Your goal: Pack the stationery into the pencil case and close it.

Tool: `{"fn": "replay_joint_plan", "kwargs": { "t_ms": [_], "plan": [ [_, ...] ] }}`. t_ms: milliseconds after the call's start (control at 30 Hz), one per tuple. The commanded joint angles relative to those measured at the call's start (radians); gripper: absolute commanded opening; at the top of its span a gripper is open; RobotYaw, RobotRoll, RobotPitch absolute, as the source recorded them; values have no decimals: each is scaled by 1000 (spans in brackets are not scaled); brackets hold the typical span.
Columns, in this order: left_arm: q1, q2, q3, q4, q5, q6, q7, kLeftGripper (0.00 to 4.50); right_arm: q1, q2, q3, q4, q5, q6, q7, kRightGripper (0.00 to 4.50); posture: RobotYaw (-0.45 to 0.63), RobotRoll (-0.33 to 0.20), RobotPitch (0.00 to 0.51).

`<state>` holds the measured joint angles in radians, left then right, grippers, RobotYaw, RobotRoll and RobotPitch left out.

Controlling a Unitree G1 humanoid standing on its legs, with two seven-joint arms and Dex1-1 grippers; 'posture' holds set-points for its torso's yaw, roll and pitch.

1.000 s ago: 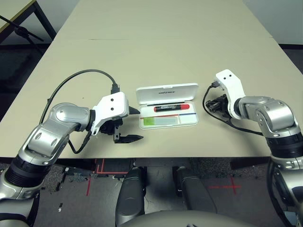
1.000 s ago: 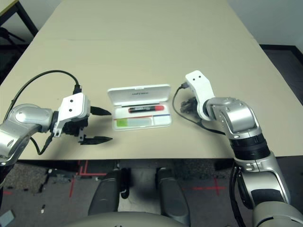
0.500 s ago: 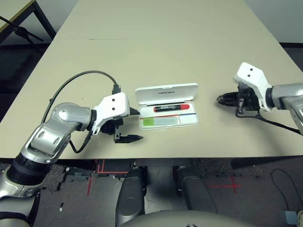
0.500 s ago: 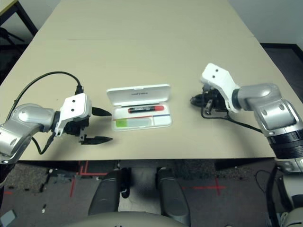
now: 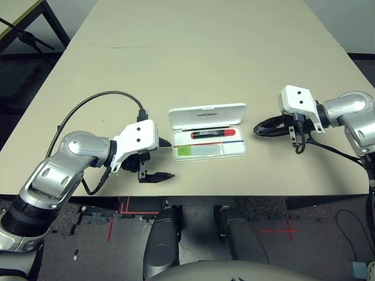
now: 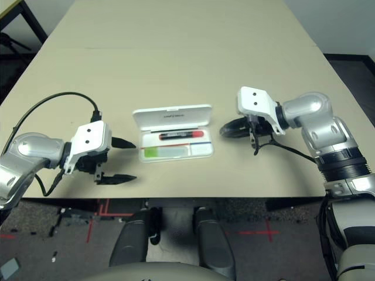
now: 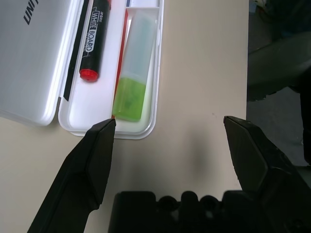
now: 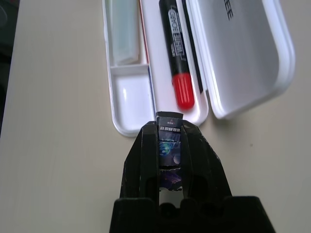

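Our right hand (image 8: 170,145) is clamped on the small dark block (image 8: 169,140), the last loose piece of stationery, and it hangs above the desk (image 5: 193,64) just beside the right end of the open pencil case (image 5: 208,132). The case lies toward our left from that hand, its long axis running side to side, so the hand points along the length of the case toward its near short end. The right wrist view shows the small empty compartment (image 8: 129,99) at that end, just ahead of the fingertips; we judge that is where the block should go, and the right arm is plainly the nearer one for it. The red marker (image 5: 212,133) lies in the back channel against the raised lid (image 5: 206,114), and the lime-green highlighter (image 5: 199,150) in the front tray. Our left hand (image 5: 161,158) waits with its fingers spread wide, holding nothing, just off the left end of the case. The block's lower half is hidden between the fingers, and its print is too small to read
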<state>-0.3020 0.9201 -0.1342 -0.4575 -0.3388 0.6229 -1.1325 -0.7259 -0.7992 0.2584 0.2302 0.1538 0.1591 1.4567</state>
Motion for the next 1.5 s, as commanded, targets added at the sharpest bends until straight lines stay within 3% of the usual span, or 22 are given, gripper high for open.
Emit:
{"fn": "replay_joint_plan", "kwargs": {
  "t_ms": [33,367,767,1200,1333,1500],
  "plan": [
    [0,20,15,-12,-15,13,1,4500,-26,23,26,-20,-6,-2,38,335,127,0,185],
    [32,19,16,-14,-3,-5,14,4500,-74,104,86,54,-64,-100,83,335,144,0,184],
    [75,39,34,-1,2,-46,13,4500,-53,174,122,156,-129,-207,68,335,165,0,179],
    [75,44,34,5,4,-55,9,4500,-36,197,125,161,-152,-248,43,335,162,0,172],
    [70,43,30,7,4,-54,7,4500,-26,201,105,136,-124,-211,38,1703,152,0,173],
    [64,41,27,12,4,-54,6,4500,-11,156,81,37,-45,-31,97,3530,143,0,176]
  ]
}}
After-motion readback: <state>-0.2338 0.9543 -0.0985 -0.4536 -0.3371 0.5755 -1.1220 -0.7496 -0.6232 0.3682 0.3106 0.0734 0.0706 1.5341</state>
